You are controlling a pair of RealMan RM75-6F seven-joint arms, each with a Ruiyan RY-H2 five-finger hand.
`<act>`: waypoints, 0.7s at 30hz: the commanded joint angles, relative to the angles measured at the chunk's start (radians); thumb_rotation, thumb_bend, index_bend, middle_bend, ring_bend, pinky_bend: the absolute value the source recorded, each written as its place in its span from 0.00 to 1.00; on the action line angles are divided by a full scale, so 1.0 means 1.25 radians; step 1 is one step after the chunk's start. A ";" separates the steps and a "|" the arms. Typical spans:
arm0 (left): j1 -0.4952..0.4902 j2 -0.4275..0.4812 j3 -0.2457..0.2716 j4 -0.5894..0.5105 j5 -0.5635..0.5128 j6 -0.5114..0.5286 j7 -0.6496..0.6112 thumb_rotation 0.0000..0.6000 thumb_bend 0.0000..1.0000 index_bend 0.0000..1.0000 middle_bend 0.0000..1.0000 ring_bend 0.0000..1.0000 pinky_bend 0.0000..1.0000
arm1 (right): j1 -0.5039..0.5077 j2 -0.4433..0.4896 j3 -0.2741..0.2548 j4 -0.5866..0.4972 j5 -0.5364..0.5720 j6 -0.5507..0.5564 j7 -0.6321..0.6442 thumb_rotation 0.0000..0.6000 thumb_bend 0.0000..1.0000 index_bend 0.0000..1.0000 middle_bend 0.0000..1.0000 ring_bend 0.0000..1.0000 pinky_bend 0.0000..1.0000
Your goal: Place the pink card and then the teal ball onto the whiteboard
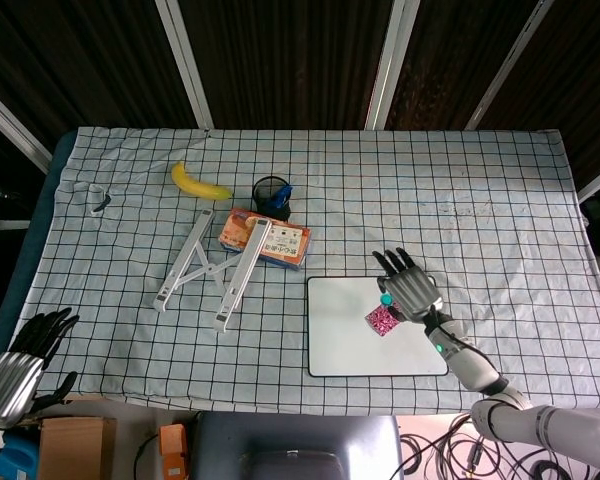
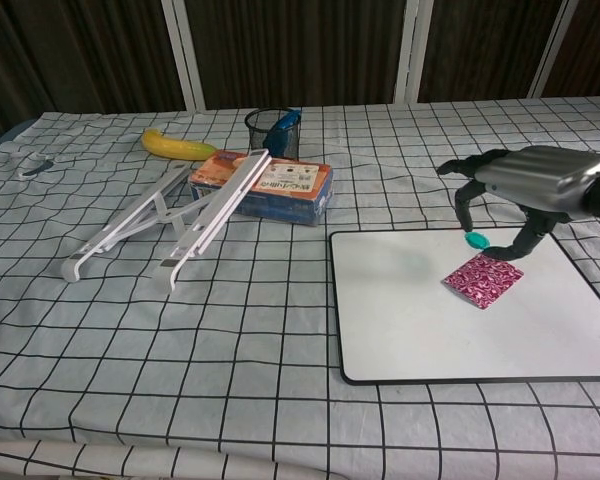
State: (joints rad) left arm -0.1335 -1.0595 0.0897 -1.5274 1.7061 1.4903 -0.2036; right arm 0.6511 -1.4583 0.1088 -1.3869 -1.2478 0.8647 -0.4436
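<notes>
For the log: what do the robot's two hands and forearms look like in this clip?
The right hand has a silver-grey metallic back and black fingers. In the head view its forearm is light grey and segmented, with a small green light near the wrist. The left hand, at the frame's lower left, looks alike: silver back, black fingers. No sleeves or markings are readable.

Even, bright overhead light — soft shadows, sharp focus, dark backdrop — no glare.

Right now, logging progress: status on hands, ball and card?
Right hand pinches teal ball above whiteboard. Pink card already on it. Left hand idle, open. Nothing in the way.
</notes>
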 commanded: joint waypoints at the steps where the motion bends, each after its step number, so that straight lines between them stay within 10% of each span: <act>1: 0.002 0.000 0.001 0.000 0.000 0.002 0.001 1.00 0.39 0.00 0.00 0.00 0.00 | 0.003 -0.006 -0.011 -0.002 0.014 -0.006 -0.015 1.00 0.26 0.47 0.00 0.00 0.00; 21: 0.004 -0.001 0.000 0.006 0.010 0.013 -0.011 1.00 0.39 0.00 0.00 0.00 0.00 | 0.001 0.010 -0.051 -0.012 0.023 -0.005 -0.035 1.00 0.26 0.26 0.00 0.00 0.00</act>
State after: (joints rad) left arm -0.1286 -1.0607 0.0902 -1.5203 1.7183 1.5069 -0.2178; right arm 0.6538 -1.4487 0.0468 -1.3983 -1.2167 0.8553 -0.4886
